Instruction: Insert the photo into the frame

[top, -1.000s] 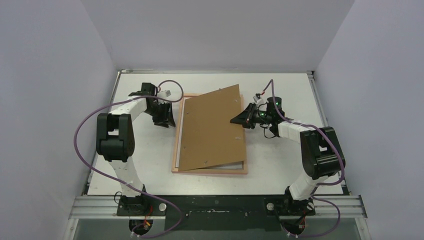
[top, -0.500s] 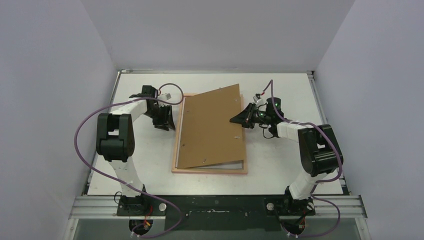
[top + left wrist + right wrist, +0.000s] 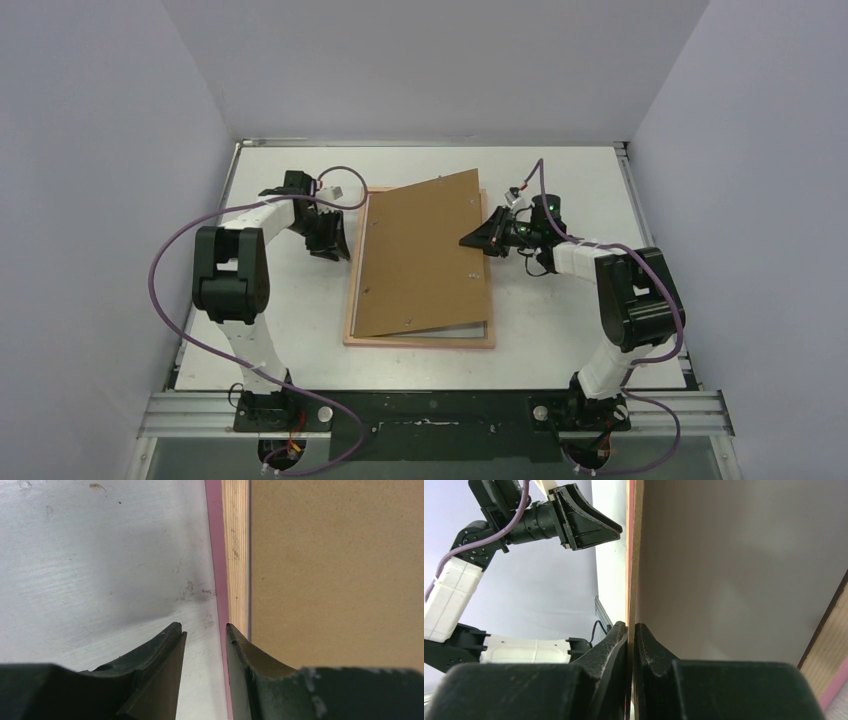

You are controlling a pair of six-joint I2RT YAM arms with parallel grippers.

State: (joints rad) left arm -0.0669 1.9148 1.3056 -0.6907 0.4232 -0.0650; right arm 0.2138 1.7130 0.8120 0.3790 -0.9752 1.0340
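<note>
The frame (image 3: 420, 342) lay flat mid-table (image 3: 290, 330), with room on all four sides, most to left and right. Over it the panel (image 3: 420, 260) sat skewed, its raised right edge pinched tight in the right gripper (image 3: 630, 626). The left gripper (image 3: 203, 627) stood narrowly parted at the frame's left rim, holding nothing. I could not make out the photo under the panel.

The board (image 3: 425, 255) hides nearly all the pane of the frame (image 3: 420, 342), and we cannot make out the photo under it. Both wrist views cut the board off.
</note>
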